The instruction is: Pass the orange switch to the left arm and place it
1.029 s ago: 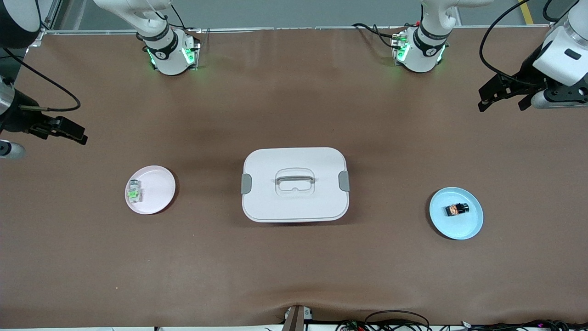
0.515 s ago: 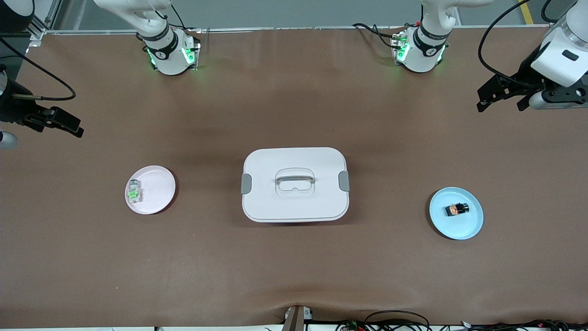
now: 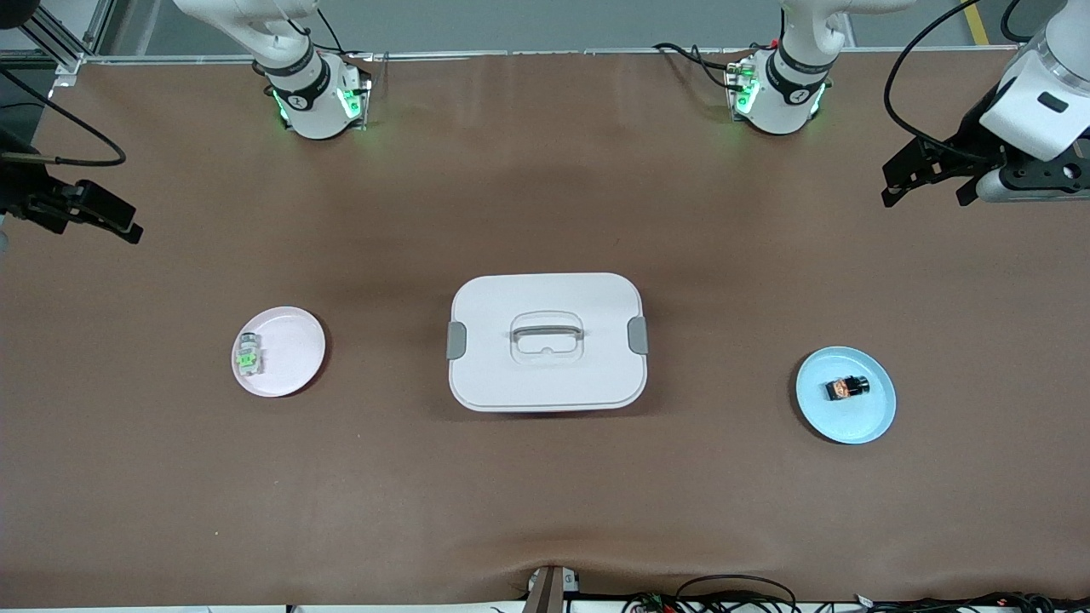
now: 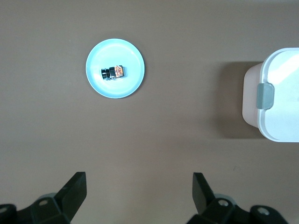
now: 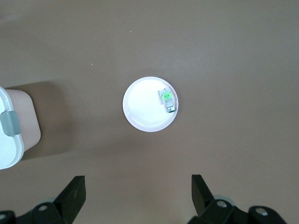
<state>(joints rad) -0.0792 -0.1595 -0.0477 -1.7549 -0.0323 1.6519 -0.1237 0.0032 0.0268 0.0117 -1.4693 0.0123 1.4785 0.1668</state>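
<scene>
The orange switch (image 3: 846, 388), a tiny black block with an orange centre, lies on a light blue plate (image 3: 869, 417) toward the left arm's end of the table. The left wrist view shows that orange switch (image 4: 113, 72) and blue plate (image 4: 126, 86) well away from the jaws. The white box (image 3: 511, 379) with grey latches stands mid-table between the two plates. My left gripper (image 3: 926, 197) hangs open and empty, high over bare table at the left arm's end. My right gripper (image 3: 94, 228) hangs open and empty high over bare table at the right arm's end.
A pale pink plate (image 3: 294, 349) toward the right arm's end holds a clear switch with a green centre (image 3: 249, 356); both show in the right wrist view, plate (image 5: 142, 109) and switch (image 5: 167, 99). Brown table cloth lies around the box. Cables run along the front edge.
The right gripper has risen a little. The left gripper has not moved. Both stay open; nothing on the table has moved.
</scene>
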